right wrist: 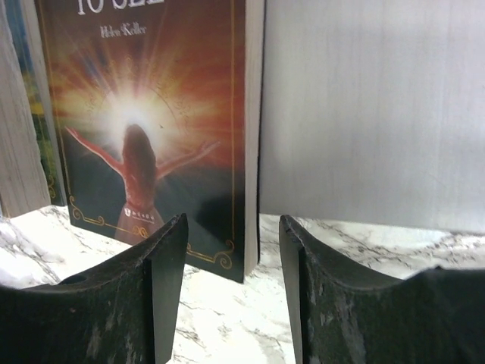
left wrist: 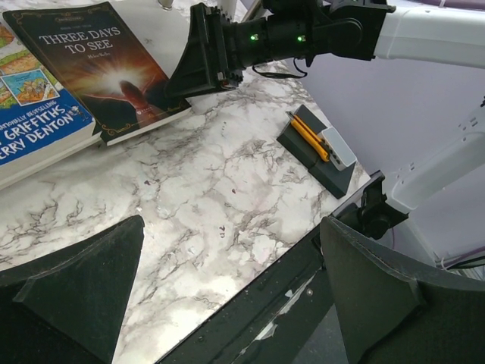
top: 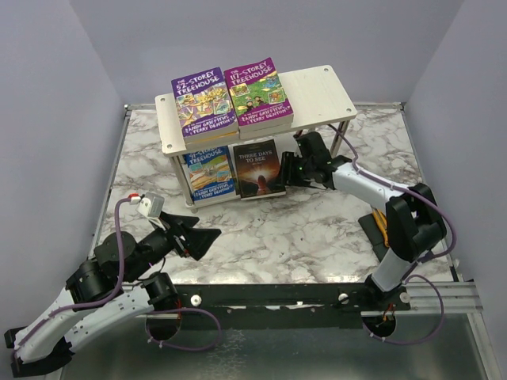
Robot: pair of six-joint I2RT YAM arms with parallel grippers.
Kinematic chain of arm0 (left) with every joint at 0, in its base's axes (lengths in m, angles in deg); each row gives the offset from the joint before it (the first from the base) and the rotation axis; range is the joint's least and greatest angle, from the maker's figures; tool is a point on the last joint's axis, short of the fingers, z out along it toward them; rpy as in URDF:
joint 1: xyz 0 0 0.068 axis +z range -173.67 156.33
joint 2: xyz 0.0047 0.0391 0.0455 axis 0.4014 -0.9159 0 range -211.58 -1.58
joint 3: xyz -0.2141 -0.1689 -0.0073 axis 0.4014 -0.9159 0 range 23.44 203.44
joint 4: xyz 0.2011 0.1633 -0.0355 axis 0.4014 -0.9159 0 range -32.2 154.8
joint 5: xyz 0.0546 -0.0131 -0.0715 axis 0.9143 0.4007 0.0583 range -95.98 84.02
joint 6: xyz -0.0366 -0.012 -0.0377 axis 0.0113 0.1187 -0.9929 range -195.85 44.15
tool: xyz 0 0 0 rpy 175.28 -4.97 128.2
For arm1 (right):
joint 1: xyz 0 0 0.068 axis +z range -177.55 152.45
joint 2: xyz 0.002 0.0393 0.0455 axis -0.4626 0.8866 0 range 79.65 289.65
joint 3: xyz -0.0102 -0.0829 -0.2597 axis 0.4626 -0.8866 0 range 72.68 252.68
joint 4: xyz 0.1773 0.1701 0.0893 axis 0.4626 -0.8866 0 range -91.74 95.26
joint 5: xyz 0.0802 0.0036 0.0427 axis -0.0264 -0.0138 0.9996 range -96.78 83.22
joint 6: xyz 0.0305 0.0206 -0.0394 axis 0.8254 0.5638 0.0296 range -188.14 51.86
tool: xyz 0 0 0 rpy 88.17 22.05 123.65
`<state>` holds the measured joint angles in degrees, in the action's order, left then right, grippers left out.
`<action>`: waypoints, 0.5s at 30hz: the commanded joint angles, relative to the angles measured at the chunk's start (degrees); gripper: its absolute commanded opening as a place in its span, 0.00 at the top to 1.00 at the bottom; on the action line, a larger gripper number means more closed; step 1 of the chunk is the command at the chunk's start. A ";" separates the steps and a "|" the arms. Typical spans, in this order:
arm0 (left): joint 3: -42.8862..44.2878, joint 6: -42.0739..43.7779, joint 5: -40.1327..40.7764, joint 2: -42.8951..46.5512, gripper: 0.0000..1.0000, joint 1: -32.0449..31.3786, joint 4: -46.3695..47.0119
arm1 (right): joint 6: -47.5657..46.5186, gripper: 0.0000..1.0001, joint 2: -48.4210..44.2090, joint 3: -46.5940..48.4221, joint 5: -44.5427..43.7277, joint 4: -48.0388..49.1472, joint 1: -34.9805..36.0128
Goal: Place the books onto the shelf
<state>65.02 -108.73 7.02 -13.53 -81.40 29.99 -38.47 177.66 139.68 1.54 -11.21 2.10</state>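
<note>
Top external, looking down: finding the shelf [top: 321, 87] standing at the far middle of the marble table [top: 317, 229], carrying the 52-Storey Treehouse [top: 204, 103] and the 117-Storey Treehouse [top: 257, 93] flat and side by side on its top board. Seeing the blue Treehouse book [top: 209, 174] and Three Days to See [top: 258, 168] standing covers-out below that board, tilted back (lower tier or bare marble underneath, not telling for certain, though the right wrist view is suggesting marble at the dark one's foot). Finding the right hand [top: 295, 162] just beside the right edge of Three Days to See, fingers parted, pinching nothing. Finding the left hand [top: 198, 236] hovering high over the near left of the table, spread wide, empty, well apart from the books.

Judging the risks from here:
- Backing out crookedly and catching the dark book's corner with a finger, tipping it forward.
- Leaving it leaning loosely, so risking a slide at the foot.
- Bumping a shelf leg and shaking the top pair, lying close to the front edge.
</note>
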 commanded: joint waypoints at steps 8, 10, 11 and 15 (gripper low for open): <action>-0.64 0.89 -1.22 0.75 0.01 0.08 0.88 | 3.64 0.44 -11.60 -10.83 -4.79 -0.29 -1.02; -0.68 0.89 -1.28 0.79 0.01 0.08 0.88 | 3.18 0.45 -13.11 -12.78 -3.39 0.40 -1.00; -0.69 0.84 -1.29 0.85 0.01 0.08 0.82 | 3.05 0.46 -13.62 -13.47 -3.32 0.57 -1.00; -0.70 0.94 -1.35 0.72 0.01 0.07 0.90 | 3.29 0.55 -13.67 -14.91 -2.62 1.64 -0.91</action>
<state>64.98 -108.73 6.99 -13.53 -81.40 30.02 -35.78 164.53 126.33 -1.39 -11.19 1.48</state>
